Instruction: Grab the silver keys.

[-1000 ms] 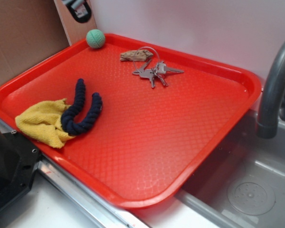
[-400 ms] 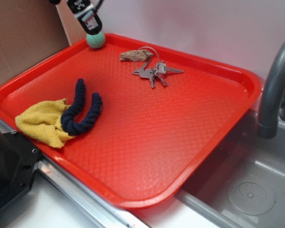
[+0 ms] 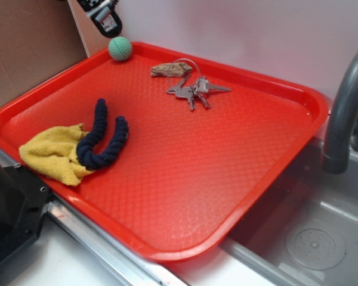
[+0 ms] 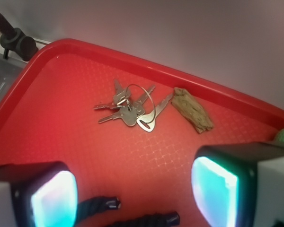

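1. Silver keys (image 3: 193, 89) lie flat on the red tray (image 3: 298, 95), toward its far edge, fanned out on a thin wire ring; in the wrist view (image 4: 130, 108) they sit well ahead of the tool and nothing touches them.
2. Just left of them in the exterior view lies a small brown scrap (image 3: 171, 70), close beside the ring.
3. The tool (image 4: 135, 191) stands open, its two pads wide apart with the ends of the navy rope showing on the tray between them (the exterior view shows only its tip (image 3: 104, 18) at the top left, above the green ball (image 3: 120, 48)).
4. Since 0.4 s ago that tip has shifted up and slightly left, so the ball is now fully uncovered.
5. The keys, the scrap, the navy rope (image 3: 101, 137) and the yellow cloth (image 3: 51, 155) at the tray's near left have not moved.
6. A grey faucet (image 3: 343, 113) rises at the right, over the sink (image 3: 310, 238).
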`<act>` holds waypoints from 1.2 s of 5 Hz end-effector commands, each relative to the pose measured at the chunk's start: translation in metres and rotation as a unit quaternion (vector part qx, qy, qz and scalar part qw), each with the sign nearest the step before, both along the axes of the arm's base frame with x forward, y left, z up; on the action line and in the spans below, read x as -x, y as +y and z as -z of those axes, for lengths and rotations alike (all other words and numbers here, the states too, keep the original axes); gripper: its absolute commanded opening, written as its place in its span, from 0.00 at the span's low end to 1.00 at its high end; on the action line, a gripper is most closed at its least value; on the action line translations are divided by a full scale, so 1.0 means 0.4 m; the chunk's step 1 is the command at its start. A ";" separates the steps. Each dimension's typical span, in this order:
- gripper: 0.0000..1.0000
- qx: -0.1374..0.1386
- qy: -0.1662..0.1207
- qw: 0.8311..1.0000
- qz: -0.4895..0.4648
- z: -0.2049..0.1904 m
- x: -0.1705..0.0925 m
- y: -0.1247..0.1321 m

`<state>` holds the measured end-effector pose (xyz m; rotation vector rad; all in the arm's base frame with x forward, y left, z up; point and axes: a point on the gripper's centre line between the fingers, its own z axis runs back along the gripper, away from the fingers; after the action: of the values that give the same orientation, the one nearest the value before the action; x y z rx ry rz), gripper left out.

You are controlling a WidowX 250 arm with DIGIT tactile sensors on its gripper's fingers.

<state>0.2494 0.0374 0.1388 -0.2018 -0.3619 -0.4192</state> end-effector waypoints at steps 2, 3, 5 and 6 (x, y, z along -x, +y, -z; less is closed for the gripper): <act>1.00 -0.025 0.013 1.000 0.007 0.028 -0.075 -0.019; 1.00 -0.043 0.022 0.999 0.024 0.070 -0.123 -0.030; 1.00 -0.042 0.024 0.997 0.067 0.132 -0.193 -0.068; 1.00 -0.032 0.033 0.995 0.085 0.171 -0.208 -0.090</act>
<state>0.3206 0.0113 0.0520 -0.2120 -0.2105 -0.5658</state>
